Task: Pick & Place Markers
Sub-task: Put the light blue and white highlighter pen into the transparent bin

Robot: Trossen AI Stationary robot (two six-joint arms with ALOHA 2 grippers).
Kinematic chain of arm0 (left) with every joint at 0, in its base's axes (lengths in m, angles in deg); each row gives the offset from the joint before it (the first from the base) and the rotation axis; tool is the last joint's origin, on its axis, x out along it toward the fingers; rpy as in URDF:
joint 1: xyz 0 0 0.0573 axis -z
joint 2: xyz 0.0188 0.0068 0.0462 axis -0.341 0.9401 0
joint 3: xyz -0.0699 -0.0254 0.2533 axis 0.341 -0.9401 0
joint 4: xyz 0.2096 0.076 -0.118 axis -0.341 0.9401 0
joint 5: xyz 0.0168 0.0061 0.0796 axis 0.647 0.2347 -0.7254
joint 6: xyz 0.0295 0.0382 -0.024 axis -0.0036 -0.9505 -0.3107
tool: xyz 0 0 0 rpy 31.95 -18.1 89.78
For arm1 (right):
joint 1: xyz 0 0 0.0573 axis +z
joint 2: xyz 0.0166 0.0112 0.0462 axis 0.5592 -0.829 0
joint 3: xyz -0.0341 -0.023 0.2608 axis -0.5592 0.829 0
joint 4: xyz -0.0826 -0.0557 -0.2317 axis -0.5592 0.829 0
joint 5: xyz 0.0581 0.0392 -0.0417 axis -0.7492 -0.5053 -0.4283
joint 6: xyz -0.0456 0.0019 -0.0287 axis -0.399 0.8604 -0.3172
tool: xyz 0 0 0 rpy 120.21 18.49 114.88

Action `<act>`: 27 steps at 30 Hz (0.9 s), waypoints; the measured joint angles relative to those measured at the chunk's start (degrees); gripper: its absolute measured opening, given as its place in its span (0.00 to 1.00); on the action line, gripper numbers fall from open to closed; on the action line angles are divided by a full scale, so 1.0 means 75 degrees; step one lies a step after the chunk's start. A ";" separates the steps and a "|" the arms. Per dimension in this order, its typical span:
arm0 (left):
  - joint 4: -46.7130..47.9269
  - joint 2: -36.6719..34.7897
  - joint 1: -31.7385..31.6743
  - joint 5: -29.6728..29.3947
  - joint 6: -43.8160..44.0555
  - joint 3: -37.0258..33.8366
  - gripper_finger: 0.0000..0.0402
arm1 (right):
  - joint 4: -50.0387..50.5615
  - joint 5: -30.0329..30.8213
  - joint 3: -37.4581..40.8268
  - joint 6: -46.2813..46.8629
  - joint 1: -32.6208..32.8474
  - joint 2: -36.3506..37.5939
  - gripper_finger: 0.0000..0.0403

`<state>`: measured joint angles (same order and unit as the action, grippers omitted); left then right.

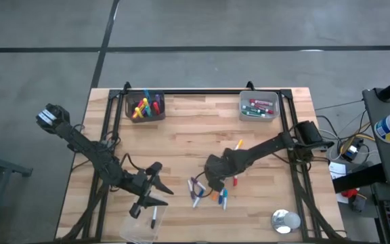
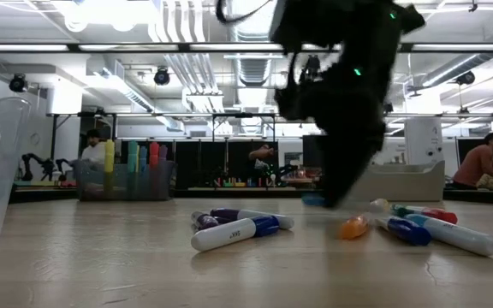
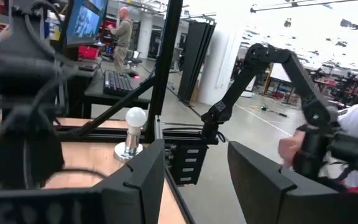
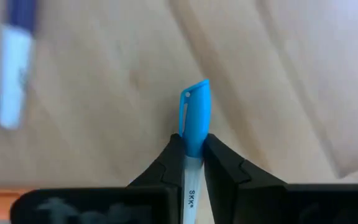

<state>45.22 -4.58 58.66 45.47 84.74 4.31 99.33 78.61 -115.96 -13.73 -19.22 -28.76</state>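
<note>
Right hand (image 4: pixel 191 158) clenched on light-blue marker (image 4: pixel 194 118), five o'clock on surface (image 1: pixel 202 129) | straight lift advised | left hand (image 3: pixel 194 180) released, seven o'clock.

bins (image 1: pixel 145 106) at table (image 1: pixel 202 135) far edge | loose markers (image 1: pixel 208 193) centre-front | cup (image 1: pixel 141 229) front-right

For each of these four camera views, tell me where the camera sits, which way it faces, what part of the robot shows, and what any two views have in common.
High: above the table, looking straight down; both arms show.
Low: at tabletop height, looking level across loose markers into the room; one dark arm comes in from above.
Left wrist: on the left arm, facing off the table edge into the room; its open pincer shows.
Right wrist: on the right arm, facing down at the wood; its pincer is shut on a blue marker.
Shared: high and low both show the loose markers.
</note>
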 joint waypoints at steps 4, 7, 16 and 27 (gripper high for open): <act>0.0250 0.0000 -0.0006 -0.0104 -0.0136 0.0000 0.42 | -0.0081 0.0052 -0.0547 -0.0527 -0.0092 0.0270 0.09; 0.0529 0.0000 -0.0006 -0.0260 -0.0277 0.0000 0.42 | -0.0024 0.0289 -0.0990 -0.1017 -0.0124 0.0403 0.09; 0.1512 0.0000 -0.0050 -0.1547 -0.0184 0.0000 0.42 | -0.0164 0.2259 -0.2629 -0.2765 -0.0142 0.1048 0.09; 0.1706 0.0000 -0.0083 -0.4566 0.0003 -0.0003 0.42 | -0.3220 0.2500 -0.3012 -0.4738 0.0207 0.1255 0.09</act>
<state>58.01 -4.58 58.03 11.22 84.76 4.28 75.18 97.36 -138.55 -49.26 -17.67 -19.35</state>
